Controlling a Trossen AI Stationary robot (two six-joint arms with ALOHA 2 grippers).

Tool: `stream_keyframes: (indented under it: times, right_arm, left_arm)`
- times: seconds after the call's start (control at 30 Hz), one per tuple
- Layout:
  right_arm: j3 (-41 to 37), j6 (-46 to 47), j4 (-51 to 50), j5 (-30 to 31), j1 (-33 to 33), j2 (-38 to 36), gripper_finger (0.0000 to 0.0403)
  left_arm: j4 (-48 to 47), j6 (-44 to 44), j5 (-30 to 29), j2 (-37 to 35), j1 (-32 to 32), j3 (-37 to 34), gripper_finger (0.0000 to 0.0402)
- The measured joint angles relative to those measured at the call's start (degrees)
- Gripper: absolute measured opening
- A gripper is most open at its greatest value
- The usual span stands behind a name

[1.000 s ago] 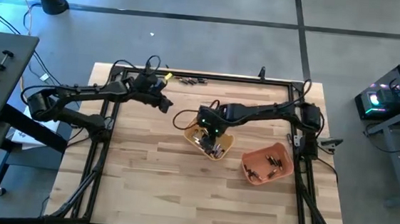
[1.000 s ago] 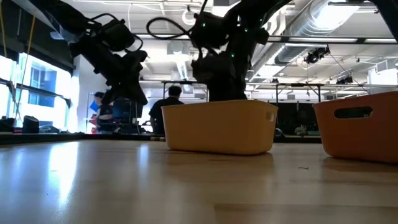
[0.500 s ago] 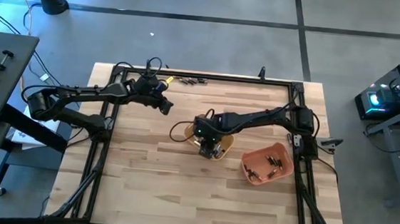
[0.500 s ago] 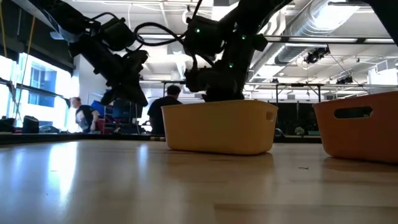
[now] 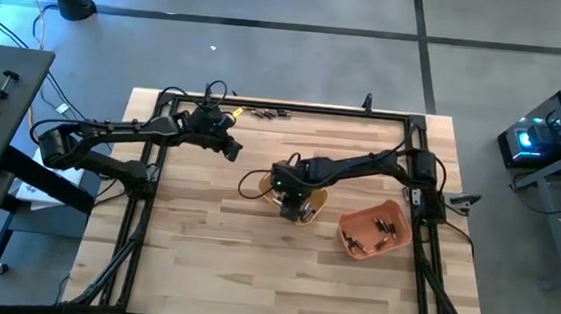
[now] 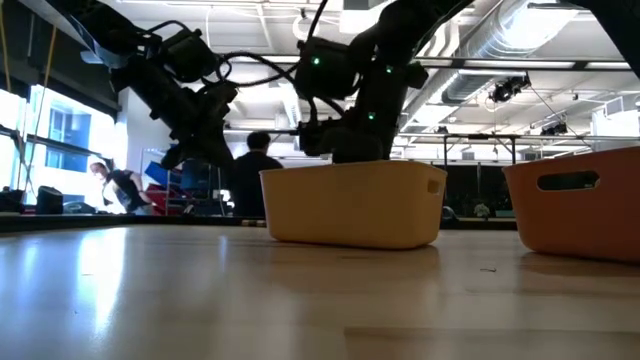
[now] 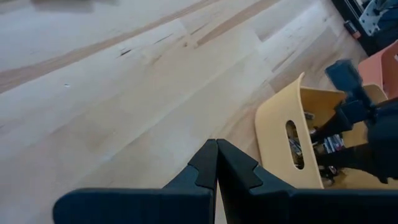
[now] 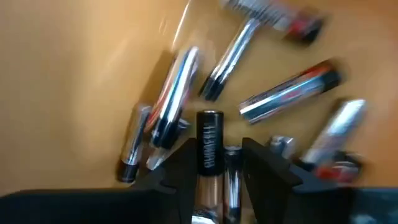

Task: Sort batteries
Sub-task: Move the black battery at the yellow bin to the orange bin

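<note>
Wide wooden table inside a black frame, seen from above. On it, right of centre, an orange tray with a few dark batteries lying loose inside. Near the middle, a yellow tray, mostly hidden from above by the right arm; at table height, standing flat on the wood just left of the orange one, apart from it.

Left arm stretched in from the left edge, left gripper held above the bare wood near the back rail, well apart from both trays. Fingers pressed tip to tip, nothing between them; yellow tray's end wall with its slot handle ahead of them.

Right arm reaching across from the right rail, right gripper dipped down into the yellow tray. Fingers partly apart, one on either side of two batteries lying lengthwise between them: a dark one and a silvery one alongside. Cannot tell whether the fingers press on them or merely flank them.

More batteries scattered on the yellow tray's floor around the fingertips, silvery with dark or red ends, lying at mixed angles. A short row of small dark objects on the table's back edge. In the room beyond, a seated person behind the yellow tray.
</note>
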Motion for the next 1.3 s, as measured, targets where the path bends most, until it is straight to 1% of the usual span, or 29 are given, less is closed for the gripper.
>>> stream_keyframes:
  times: [0.07, 0.23, 0.3, 0.37, 0.43, 0.5, 0.53, 0.57, 0.6, 0.67, 0.73, 1.07, 1.23, 1.3]
  right_arm:
    - [0.17, -0.06, -0.11, -1.92, -0.02, 1.0, 0.0107]
    - [0.16, -0.39, 0.39, -1.85, 0.06, 2.0, 0.0109]
    - [0.12, -2.45, 0.44, -1.87, -0.02, 2.05, 0.0113]
    - [0.11, -4.0, 0.11, -1.69, -0.05, 2.1, 0.0108]
    - [0.09, -4.2, -0.41, -1.03, -0.03, 2.12, 0.0086]
    - [0.11, -4.28, -0.24, 0.03, 0.07, 2.08, 0.0054]
    - [0.19, -4.43, 0.22, 0.24, 0.12, 1.86, 0.0029]
    - [0.19, -4.31, 0.56, 0.17, 0.06, 2.02, 0.0012]
    - [0.21, -4.2, 0.6, 0.23, -0.04, 2.06, 0.0006]
    - [0.38, -3.54, -0.17, 1.29, -0.15, 2.18, 0.0001]
    - [1.25, -3.12, -0.84, 0.91, -0.27, 2.3, 0.0001]
    - [4.79, -2.36, -2.89, 1.31, -1.03, 2.49, 0.0001]
    - [6.85, -1.64, -4.01, 1.43, -2.24, 0.13, 0.0]
    - [7.29, -1.39, -4.05, -0.15, -2.71, -1.06, 0.0]
  left_arm:
    - [-0.08, -0.03, 0.04, 0.0, 0.02, 0.02, 0.0]
    - [-0.54, -0.03, 0.1, 0.0, 0.02, 0.02, 0.0]
    - [-0.8, 0.0, 0.09, 0.0, 0.04, 0.02, 0.0]
    - [-1.12, -0.03, 0.09, 0.0, 0.04, 0.02, 0.0]
    - [-1.37, 0.0, 0.09, 0.0, 0.04, 0.02, 0.0]
    - [-1.29, 0.0, 0.08, 0.0, 0.04, 0.02, 0.0]
    - [-1.31, 0.0, 0.04, 0.0, 0.04, 0.02, 0.0]
    - [-1.3, 0.02, 0.01, 0.02, 0.04, 0.02, 0.0]
    - [-1.29, 0.04, -0.19, 0.02, 0.04, 0.02, 0.0]
    - [-1.29, 0.04, -0.96, 0.02, 0.06, 0.02, 0.0]
    - [-1.26, 0.04, -1.49, 0.02, 0.08, 0.02, 0.0]
    - [-1.42, 0.0, -1.64, 0.04, 0.08, 0.02, 0.0]
    - [-1.55, -0.03, -1.64, 0.04, 0.08, 0.02, 0.0]
    - [-1.59, 0.02, -1.64, 0.04, 0.08, 0.03, 0.0]
